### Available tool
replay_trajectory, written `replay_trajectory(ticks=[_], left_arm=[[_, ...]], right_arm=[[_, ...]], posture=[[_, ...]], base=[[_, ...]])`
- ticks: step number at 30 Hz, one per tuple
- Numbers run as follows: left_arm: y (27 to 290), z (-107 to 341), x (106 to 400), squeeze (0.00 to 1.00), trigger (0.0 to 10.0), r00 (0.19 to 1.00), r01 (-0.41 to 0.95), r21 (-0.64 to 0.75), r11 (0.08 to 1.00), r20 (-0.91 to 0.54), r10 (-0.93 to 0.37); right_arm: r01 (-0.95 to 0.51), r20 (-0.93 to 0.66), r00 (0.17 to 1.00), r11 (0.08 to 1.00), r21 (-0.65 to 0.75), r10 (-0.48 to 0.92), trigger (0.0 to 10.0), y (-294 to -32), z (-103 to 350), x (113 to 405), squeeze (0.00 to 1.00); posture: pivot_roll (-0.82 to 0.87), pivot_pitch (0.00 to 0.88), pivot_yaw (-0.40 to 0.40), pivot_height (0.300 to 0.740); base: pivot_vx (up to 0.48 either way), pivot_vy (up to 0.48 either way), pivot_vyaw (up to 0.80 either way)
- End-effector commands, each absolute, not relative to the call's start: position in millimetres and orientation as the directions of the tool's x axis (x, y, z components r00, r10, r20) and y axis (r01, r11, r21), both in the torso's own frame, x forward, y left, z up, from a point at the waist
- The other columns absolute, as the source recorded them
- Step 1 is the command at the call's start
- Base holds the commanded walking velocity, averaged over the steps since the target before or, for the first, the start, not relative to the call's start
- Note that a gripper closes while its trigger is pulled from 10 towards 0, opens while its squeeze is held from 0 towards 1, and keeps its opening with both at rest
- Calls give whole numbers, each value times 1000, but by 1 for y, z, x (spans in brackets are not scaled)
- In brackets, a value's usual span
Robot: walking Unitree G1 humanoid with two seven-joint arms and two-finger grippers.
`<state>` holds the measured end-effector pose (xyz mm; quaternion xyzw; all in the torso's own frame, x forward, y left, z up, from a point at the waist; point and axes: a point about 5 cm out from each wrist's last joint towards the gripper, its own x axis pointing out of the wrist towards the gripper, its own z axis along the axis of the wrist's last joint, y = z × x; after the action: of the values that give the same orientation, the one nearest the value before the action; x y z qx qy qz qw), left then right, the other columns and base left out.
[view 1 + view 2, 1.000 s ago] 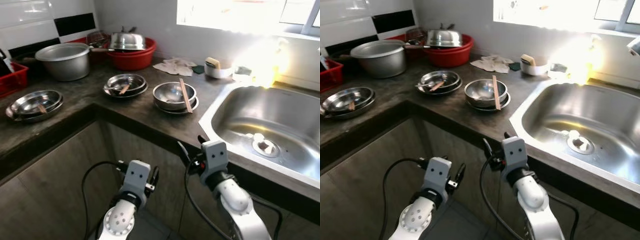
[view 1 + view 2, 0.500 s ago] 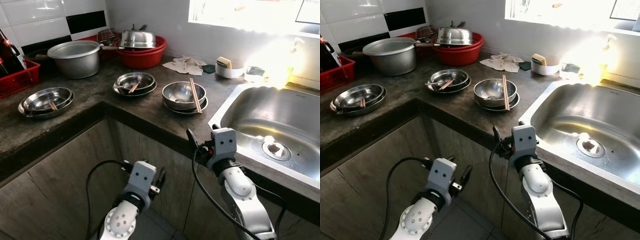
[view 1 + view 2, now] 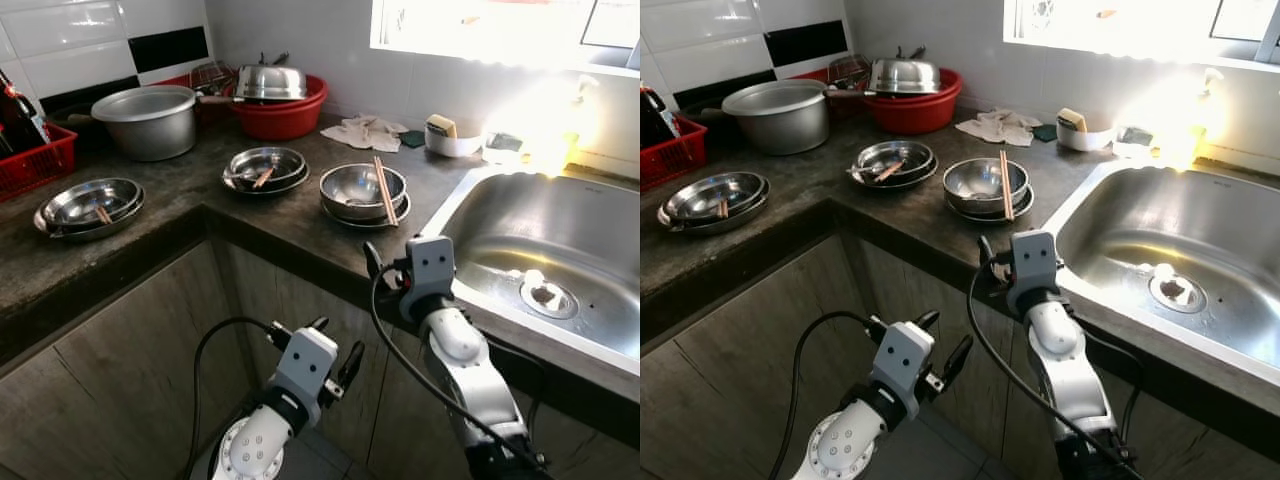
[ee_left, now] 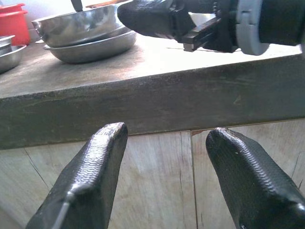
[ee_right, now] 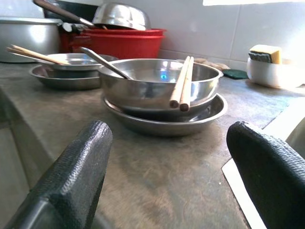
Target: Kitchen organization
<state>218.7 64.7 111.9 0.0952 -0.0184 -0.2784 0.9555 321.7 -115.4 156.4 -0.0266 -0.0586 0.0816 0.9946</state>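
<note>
The right tool (image 5: 167, 171) hovered at the bench (image 3: 290, 215) edge with its fingers spread wide, holding nothing, aimed at a steel bowl (image 5: 159, 86) stacked in a plate (image 5: 167, 119), with two chopsticks (image 5: 181, 88) laid across its rim. The left tool (image 4: 167, 176) sat lower, before the cabinet door (image 4: 157, 181) under the bench, fingers likewise wide apart and empty. The sink (image 3: 540, 250) lay to the right.

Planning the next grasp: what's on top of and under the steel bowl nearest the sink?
A pair of chopsticks lies across the rim of the steel bowl, and a spoon handle sticks out of it. The bowl sits in a steel plate. The plate's centre is covered.
</note>
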Motion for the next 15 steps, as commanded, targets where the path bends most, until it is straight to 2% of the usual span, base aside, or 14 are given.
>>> replay_trajectory(ticks=[1,15], left_arm=[[65,115,219,0,10000,842,530,186,827,4,-540],[65,113,218,0,10000,845,524,185,831,7,-535]], right_arm=[[-149,128,980,987,-53,154,10000,-115,160,327,0],[-133,151,979,991,-35,136,10000,-116,169,348,0]], posture=[[147,0,-30,740],[156,0,-36,740]], base=[[0,0,0],[0,0,0]])
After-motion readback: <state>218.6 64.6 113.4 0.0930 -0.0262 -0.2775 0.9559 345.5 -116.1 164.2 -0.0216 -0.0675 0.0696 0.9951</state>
